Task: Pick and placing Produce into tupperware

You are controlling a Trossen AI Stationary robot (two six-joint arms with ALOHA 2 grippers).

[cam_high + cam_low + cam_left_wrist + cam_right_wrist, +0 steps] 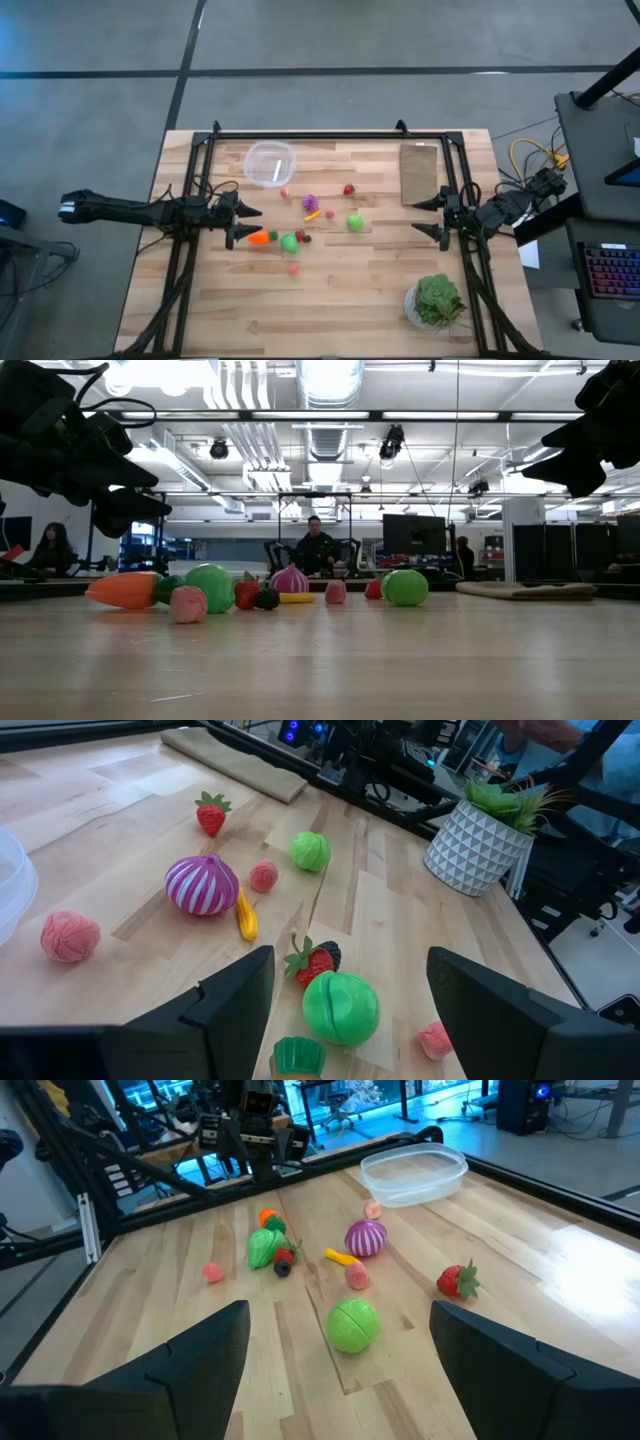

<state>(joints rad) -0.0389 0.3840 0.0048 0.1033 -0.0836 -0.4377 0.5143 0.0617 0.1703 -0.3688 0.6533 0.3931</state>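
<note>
Left gripper (246,223) hangs above the table's left side, jaws spread wide and holding nothing, just left of the orange carrot (259,238). Right gripper (427,216) hangs over the right side, jaws also wide apart and empty, well apart from the produce.

Tupperware (270,163): clear, empty, at the far left-centre of the table (340,300).

Produce all lies loose on the wood at mid-table. A green ball (290,242) sits just right of the carrot, with a small strawberry (312,962) and a dark berry (331,955) beside it. The purple striped piece (310,202) has a yellow-orange bit (314,214) touching it. A second green ball (355,223) lies farther right, a strawberry (348,189) beyond it. One pink piece (285,192) lies near the tupperware, another (293,269) nearer.

A folded tan cloth (419,173) lies far right; a potted plant (436,301) stands near right.

No readable writing or labels anywhere.
</note>
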